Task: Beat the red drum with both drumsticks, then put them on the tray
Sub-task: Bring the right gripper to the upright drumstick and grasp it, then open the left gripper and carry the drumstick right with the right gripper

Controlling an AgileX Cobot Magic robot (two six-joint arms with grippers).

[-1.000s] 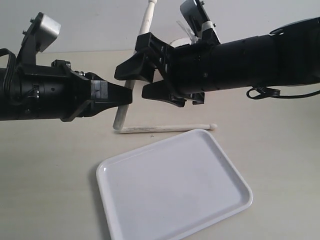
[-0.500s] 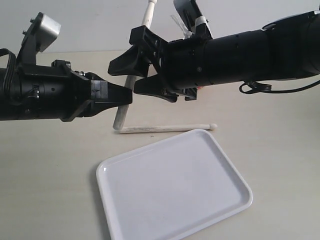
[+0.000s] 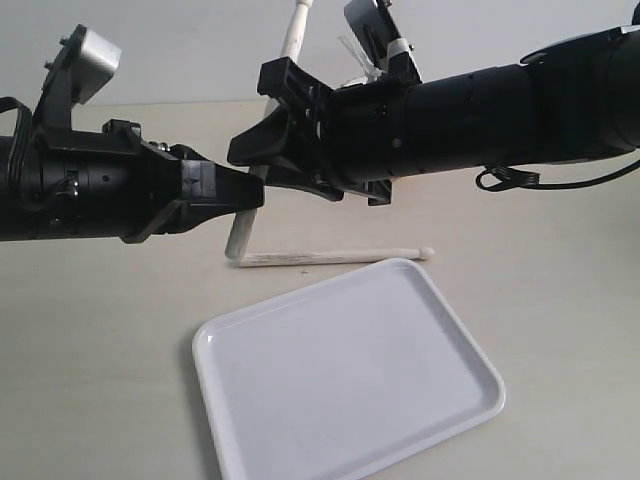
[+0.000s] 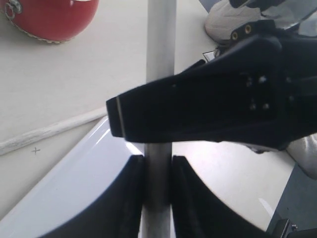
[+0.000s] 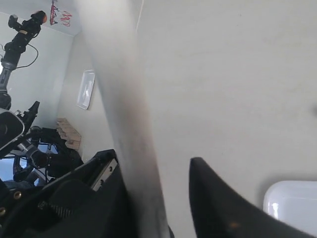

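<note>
My left gripper [image 3: 250, 196] is shut on one drumstick [image 3: 290, 45], which stands nearly upright above the table; the stick [image 4: 161, 39] is pinched between its fingers [image 4: 184, 171]. My right gripper [image 3: 252, 165] reaches across with its jaws on either side of the same stick, just above the left gripper. One finger [image 5: 106, 171] lies against the stick [image 5: 119, 94] and the other stands apart from it. The second drumstick [image 3: 335, 257] lies flat beside the far edge of the white tray [image 3: 350, 375]. The red drum [image 4: 49, 20] shows only in the left wrist view.
The right arm [image 3: 500, 110] spans the back of the scene and hides the drum in the exterior view. A black cable [image 3: 545, 183] hangs under it. Bare beige table [image 3: 560, 300] lies to the right of the tray.
The right gripper has shifted left and slightly up, and its jaws have narrowed around the upright drumstick. The left gripper and its stick have not moved.
</note>
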